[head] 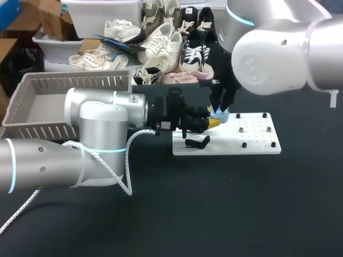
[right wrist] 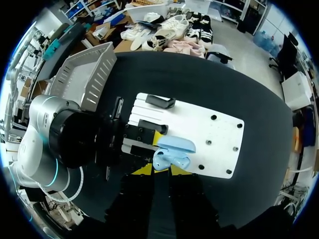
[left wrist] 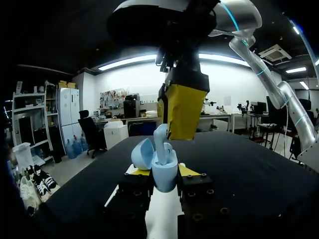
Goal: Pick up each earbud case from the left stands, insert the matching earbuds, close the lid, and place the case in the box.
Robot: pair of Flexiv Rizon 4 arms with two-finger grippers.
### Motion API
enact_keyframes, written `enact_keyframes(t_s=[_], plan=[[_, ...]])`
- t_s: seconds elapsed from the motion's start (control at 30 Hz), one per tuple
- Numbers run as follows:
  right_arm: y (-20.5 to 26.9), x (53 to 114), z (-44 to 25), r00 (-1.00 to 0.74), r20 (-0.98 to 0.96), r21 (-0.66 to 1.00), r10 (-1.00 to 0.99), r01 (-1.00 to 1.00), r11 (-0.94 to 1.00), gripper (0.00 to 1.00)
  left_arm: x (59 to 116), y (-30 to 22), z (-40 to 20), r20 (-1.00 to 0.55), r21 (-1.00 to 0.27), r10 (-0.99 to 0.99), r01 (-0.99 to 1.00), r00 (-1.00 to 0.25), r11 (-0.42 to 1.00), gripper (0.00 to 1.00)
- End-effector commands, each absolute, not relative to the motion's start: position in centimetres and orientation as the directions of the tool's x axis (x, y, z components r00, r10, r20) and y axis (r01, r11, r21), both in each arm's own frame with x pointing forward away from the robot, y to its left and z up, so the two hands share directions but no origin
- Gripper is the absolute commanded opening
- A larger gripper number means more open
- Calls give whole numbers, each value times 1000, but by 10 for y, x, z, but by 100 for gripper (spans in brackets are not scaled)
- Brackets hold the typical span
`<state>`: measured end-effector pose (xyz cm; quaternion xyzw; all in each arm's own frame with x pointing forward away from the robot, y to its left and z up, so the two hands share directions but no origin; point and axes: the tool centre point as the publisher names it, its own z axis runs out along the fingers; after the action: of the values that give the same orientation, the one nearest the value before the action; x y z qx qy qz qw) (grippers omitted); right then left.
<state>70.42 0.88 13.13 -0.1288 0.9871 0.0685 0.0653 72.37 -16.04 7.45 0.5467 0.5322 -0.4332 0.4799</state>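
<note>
We see the light blue earbud case upright with its lid swung open. It is clamped from both sides in our left gripper, whose yellow-tipped fingers press against its flanks. The case is held just above the left half of the white board. One earbud stands in the open case, its stem poking up out of the well.

Our right gripper hangs straight down over the case, its end right at the top of that stem. It has hold of the earbud.

In the head view a small black stand sits on the board just beside the left gripper. The grey box rests on the black table behind the left arm, well apart from the case.
</note>
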Motion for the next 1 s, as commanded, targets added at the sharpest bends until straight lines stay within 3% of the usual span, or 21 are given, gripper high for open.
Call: enact_keyframes(t_s=[0.03,1.0], plan=[[9,701,129,-959,-153,118,-240,-259,959,0,724,-160,74,-985,65,164,998,60,27,0],[4,702,129,-959,-194,125,-207,-233,964,0,724,-160,74,-985,65,164,998,60,27,0]])
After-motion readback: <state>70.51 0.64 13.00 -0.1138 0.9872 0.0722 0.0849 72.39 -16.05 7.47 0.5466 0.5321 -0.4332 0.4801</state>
